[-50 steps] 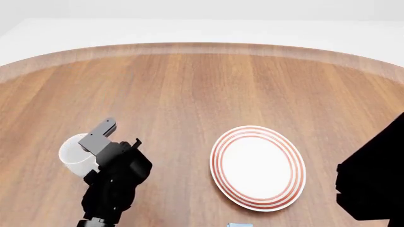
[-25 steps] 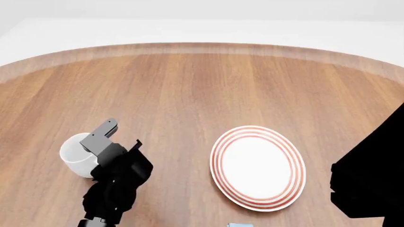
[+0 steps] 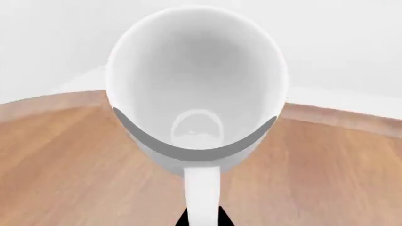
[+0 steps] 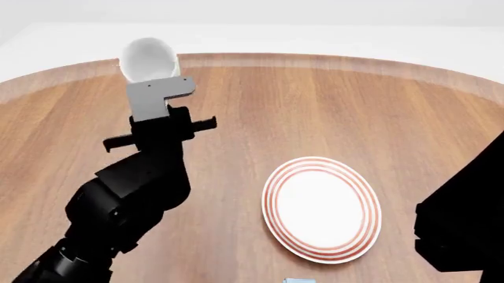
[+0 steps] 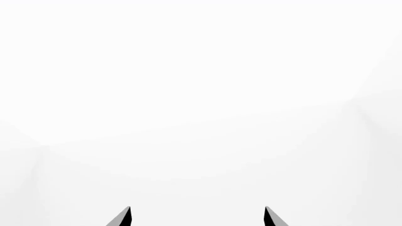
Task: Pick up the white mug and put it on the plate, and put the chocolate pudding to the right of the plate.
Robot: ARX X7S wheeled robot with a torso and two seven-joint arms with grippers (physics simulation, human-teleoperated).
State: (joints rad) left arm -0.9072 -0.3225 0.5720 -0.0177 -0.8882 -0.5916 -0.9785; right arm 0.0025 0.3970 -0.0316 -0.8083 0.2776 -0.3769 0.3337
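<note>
Spanning almost the whole head view, the wooden worktop is the biggest thing before me, its curved far edge running across the top of the frame. My left arm rises from the lower left of that view, and my left pincer sits in the upper left, closed on the handle of the white mug, which hangs in the air with its mouth tipped toward the wrist camera. In the left wrist view the mug fills the upper centre, and only a dark sliver of the pincer shows at the bottom edge under the handle. The plate lies bare in the lower right of centre, well apart from the mug. My right pincer shows only two fingertips at the bottom of its wrist view, spread apart with nothing between them. At the very bottom edge of the head view, just below the plate, a small light blue corner peeks in, probably the chocolate pudding.

I judge the task early: the mug is lifted but not yet on the plate, and the pudding is untouched.

Half a second ago the mug stood on the worktop at lower left with my pincer around it; now it has been raised high toward the far edge.
</note>
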